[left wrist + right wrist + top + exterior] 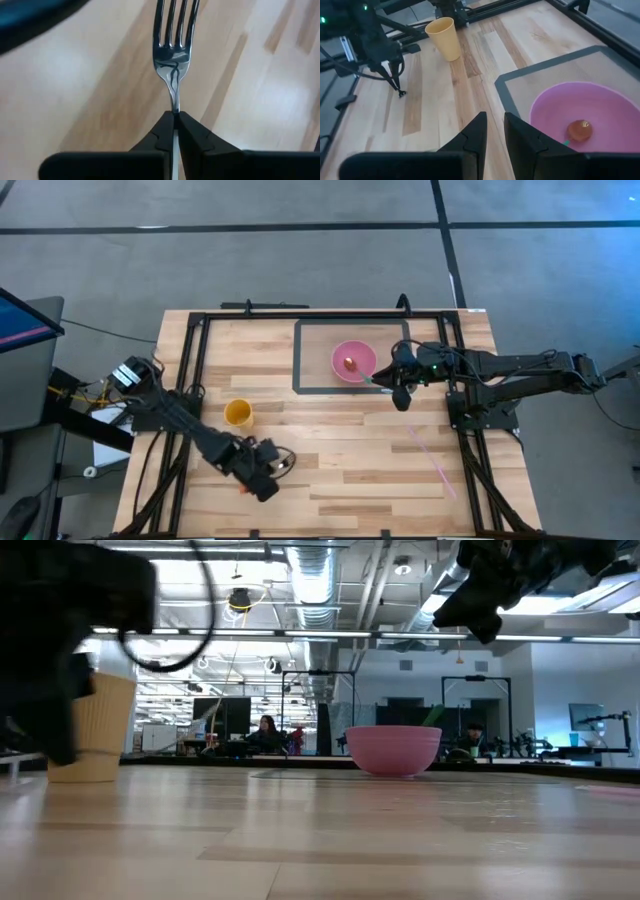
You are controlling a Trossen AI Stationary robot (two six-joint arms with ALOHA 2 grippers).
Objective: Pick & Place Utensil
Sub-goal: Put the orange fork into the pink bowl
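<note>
A silver fork sticks out past my left gripper, which is shut on it near the table's front left. The right wrist view shows that gripper farther off, with the fork slanting down toward the wood. A pink bowl holding a small orange thing rests on a grey-edged mat. A yellow cup stands upright left of the mat. My right gripper hovers beside the bowl's right rim, slightly open, with nothing between its fingers. My left gripper pinches the fork's thin neck, just behind the tines, between its two fingertips. The tines point away from the gripper, and the handle runs back between the fingers, out of sight. The fingers slant downward along the fork. Whether the tines touch the table I cannot tell.
A black frame runs around the wooden table top. A thin pink stick lies on the wood at the front right. In the low view the cup and the bowl stand apart, with bare wood between them.
</note>
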